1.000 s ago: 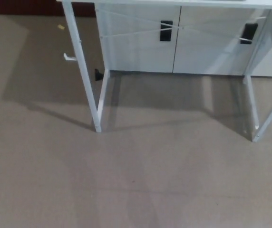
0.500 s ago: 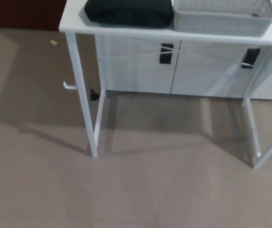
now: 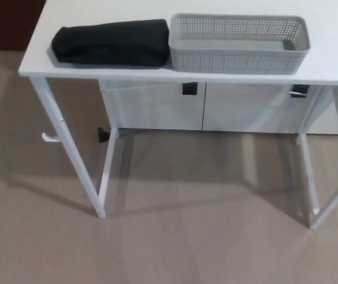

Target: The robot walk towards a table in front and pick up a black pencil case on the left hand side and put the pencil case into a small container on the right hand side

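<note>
A black pencil case [image 3: 111,42] lies lengthwise on the left part of a white table [image 3: 98,74], close to the front edge. Its right end touches or nearly touches a grey perforated basket [image 3: 237,43], which stands to its right and looks empty inside. Neither of my hands nor any part of my arms shows in the head view.
The table stands on thin white legs [image 3: 68,148] over beige carpet [image 3: 187,248]. Behind it, under the top, is a white cabinet [image 3: 204,106] with black handles. A dark wall panel [image 3: 6,23] fills the upper left corner. A small white hook [image 3: 51,138] sticks out at the left leg.
The whole picture has shifted: the camera has tilted up and drawn nearer, so more of the table top shows, and the pencil case and the basket now show in full.
</note>
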{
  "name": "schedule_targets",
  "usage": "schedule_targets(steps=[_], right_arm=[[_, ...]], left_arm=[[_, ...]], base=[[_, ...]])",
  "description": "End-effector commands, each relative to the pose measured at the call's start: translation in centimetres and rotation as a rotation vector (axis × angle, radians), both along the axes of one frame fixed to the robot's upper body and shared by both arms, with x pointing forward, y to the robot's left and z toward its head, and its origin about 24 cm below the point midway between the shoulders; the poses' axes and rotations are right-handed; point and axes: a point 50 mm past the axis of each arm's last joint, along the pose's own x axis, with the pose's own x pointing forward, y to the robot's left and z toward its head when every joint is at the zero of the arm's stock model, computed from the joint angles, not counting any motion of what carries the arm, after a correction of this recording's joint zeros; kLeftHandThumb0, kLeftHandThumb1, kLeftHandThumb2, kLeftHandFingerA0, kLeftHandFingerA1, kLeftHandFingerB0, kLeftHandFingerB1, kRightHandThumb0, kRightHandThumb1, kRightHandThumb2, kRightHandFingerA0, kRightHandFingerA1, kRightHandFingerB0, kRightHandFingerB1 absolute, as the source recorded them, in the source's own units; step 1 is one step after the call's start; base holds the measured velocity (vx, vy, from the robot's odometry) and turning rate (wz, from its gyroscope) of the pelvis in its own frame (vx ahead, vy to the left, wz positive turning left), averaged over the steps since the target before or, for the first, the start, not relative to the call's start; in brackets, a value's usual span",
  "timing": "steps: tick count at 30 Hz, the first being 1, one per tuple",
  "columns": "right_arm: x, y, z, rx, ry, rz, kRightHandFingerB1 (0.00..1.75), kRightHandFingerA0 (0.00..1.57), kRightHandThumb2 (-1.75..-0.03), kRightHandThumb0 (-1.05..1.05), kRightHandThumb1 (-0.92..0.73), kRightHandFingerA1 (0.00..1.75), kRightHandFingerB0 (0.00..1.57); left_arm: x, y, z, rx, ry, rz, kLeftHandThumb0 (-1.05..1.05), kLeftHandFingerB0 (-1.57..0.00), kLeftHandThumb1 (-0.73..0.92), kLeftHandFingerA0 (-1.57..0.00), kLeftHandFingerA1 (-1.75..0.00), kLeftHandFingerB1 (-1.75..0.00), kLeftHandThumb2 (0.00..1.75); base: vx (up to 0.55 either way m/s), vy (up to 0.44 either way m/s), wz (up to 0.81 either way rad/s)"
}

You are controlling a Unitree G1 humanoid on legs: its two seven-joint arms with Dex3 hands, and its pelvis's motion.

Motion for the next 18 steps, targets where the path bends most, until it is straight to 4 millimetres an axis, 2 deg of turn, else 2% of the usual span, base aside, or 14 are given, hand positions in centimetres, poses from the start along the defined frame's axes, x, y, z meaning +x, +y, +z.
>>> schedule_targets(steps=[1, 2, 3, 4, 8, 9, 11, 14, 15, 18], right_arm=[[-0.35, -0.06, -0.09, -0.001, 0.018, -0.002, 0.34, 0.50, -0.60, -0.37, -0.63, 0.43, 0.31], [-0.29, -0.02, -0.11, 0.004, 0.016, -0.004, 0.34, 0.50, -0.60, -0.37, -0.63, 0.43, 0.31], [-0.28, -0.02, -0.10, 0.005, 0.015, -0.008, 0.34, 0.51, -0.60, -0.37, -0.63, 0.43, 0.32], [-0.28, -0.05, -0.09, 0.004, 0.017, -0.006, 0.33, 0.52, -0.60, -0.38, -0.63, 0.43, 0.31], [-0.33, 0.00, -0.11, -0.008, 0.021, 0.009, 0.33, 0.52, -0.60, -0.37, -0.63, 0.43, 0.32], [-0.34, 0.01, -0.12, -0.005, 0.020, 0.007, 0.33, 0.52, -0.60, -0.37, -0.63, 0.43, 0.32], [-0.34, 0.02, -0.12, -0.004, 0.020, 0.007, 0.33, 0.53, -0.60, -0.37, -0.64, 0.44, 0.32], [-0.35, 0.03, -0.11, -0.004, 0.018, 0.009, 0.34, 0.54, -0.60, -0.37, -0.64, 0.44, 0.32], [-0.35, 0.03, -0.10, -0.004, 0.017, 0.013, 0.33, 0.53, -0.60, -0.38, -0.63, 0.42, 0.33], [-0.37, 0.02, -0.13, -0.003, 0.022, 0.010, 0.33, 0.52, -0.60, -0.36, -0.63, 0.42, 0.32]], left_arm=[[-0.34, 0.66, 0.35, 0.021, -0.004, 0.000, -0.23, -0.07, 0.37, -0.29, -0.58, -0.47, 0.86], [-0.30, 0.71, 0.36, 0.023, -0.002, 0.003, -0.29, -0.20, 0.52, -0.39, -0.40, -0.29, 0.56], [-0.28, 0.70, 0.36, 0.023, -0.003, 0.003, -0.29, -0.20, 0.52, -0.39, -0.40, -0.29, 0.56], [-0.28, 0.68, 0.35, 0.022, -0.006, 0.008, -0.22, -0.08, 0.36, -0.30, -0.58, -0.47, 0.85], [-0.39, 0.76, 0.35, 0.025, 0.002, 0.008, -0.23, -0.07, 0.37, -0.30, -0.58, -0.46, 0.86], [-0.41, 0.75, 0.35, 0.024, 0.001, 0.006, -0.29, -0.19, 0.52, -0.39, -0.39, -0.29, 0.56], [-0.47, 0.73, 0.35, 0.023, 0.001, 0.004, -0.29, -0.20, 0.52, -0.39, -0.39, -0.29, 0.56], [-0.47, 0.70, 0.33, 0.028, 0.004, -0.004, -0.29, -0.20, 0.53, -0.38, -0.41, -0.29, 0.56], [-0.46, 0.69, 0.33, 0.022, 0.003, 0.000, -0.24, -0.07, 0.37, -0.29, -0.58, -0.46, 0.86], [-0.45, 0.72, 0.32, 0.030, 0.008, -0.003, -0.24, -0.07, 0.37, -0.29, -0.58, -0.46, 0.86]], base=[[0.19, -0.026, -0.06], [0.12, 0.016, -0.04], [0.30, 0.120, 0.22], [0.24, 0.260, 0.59], [0.16, 0.145, -0.03], [0.08, 0.017, 0.06], [0.09, -0.040, 0.07], [0.11, -0.090, 0.04], [0.10, -0.178, 0.07], [0.08, -0.221, 0.14]])
